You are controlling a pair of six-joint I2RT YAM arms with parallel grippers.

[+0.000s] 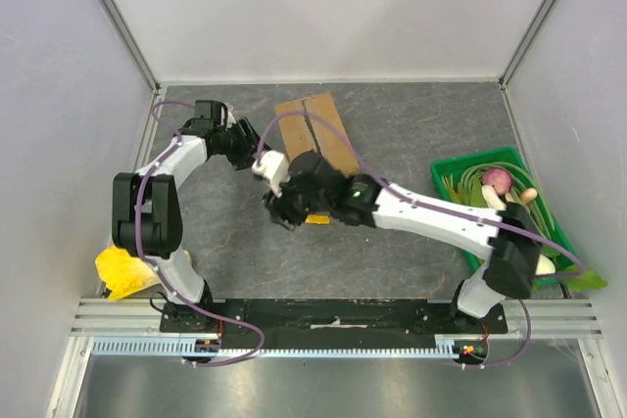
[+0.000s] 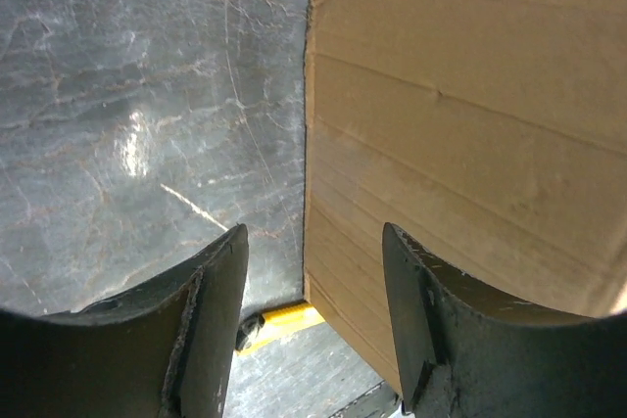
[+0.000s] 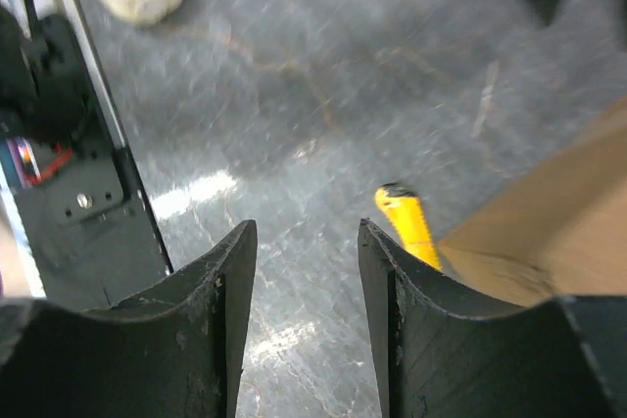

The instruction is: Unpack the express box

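the box [image 1: 315, 132] lies closed at the middle back of the counter [image 1: 421, 119]. the left hand [image 2: 312, 237], wide and empty, stands at its side, probably to steady it. the right hand [image 3: 306, 232], also apart and empty, hovers by a yellow tool [image 3: 409, 227].

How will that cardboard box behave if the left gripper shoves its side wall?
The cardboard box will probably slide rather than tip, since it rests flat on the smooth, glossy table. Its corrugated wall looks stiff but may dent under a hard, narrow push. With the top flaps shut, its weight cannot be told.
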